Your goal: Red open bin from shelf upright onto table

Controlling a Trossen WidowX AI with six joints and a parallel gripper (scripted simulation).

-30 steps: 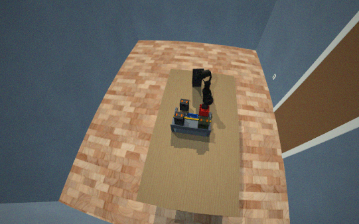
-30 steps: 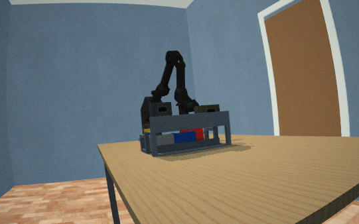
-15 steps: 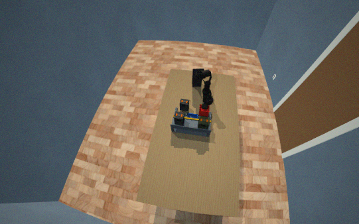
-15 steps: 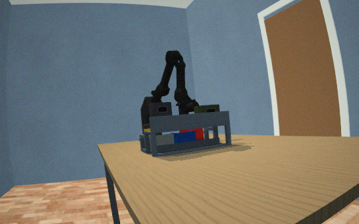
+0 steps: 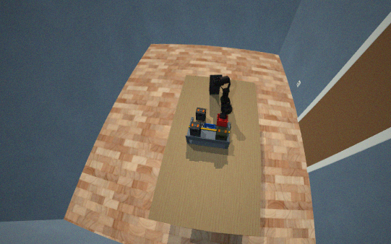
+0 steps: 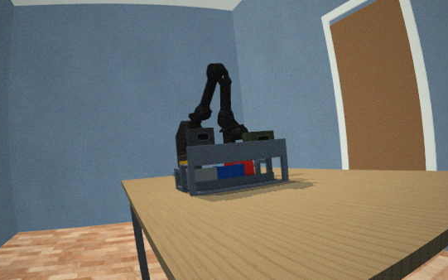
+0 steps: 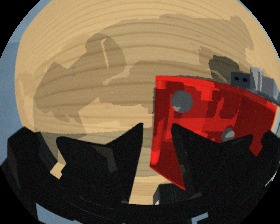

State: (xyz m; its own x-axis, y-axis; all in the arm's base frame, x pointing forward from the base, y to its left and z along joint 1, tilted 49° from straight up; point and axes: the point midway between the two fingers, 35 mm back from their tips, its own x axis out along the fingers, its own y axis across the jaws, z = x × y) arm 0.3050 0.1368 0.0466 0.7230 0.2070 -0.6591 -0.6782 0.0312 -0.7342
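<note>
The red bin (image 5: 223, 122) (image 6: 249, 167) (image 7: 201, 125) is upright in the lower level of the shelf (image 5: 207, 143) (image 6: 236, 152), at its right end in the top and exterior views. Two round grey parts (image 7: 182, 101) (image 7: 228, 134) show inside it in the wrist view. My gripper (image 5: 223, 115) (image 7: 157, 127) points down over the bin. Its fingers are partly open, with one fingertip on each side of the bin's left wall as the wrist view shows it. They do not grip the wall. How deep the tips reach is hard to tell.
A blue bin (image 5: 210, 126) (image 6: 230, 171) is beside the red one, with a grey bin (image 6: 205, 174) further left. A dark box (image 5: 195, 128) (image 6: 200, 136) and an olive box (image 5: 222, 134) (image 6: 257, 136) stand on top of the shelf. Another dark box (image 5: 201, 115) stands behind its left part.
</note>
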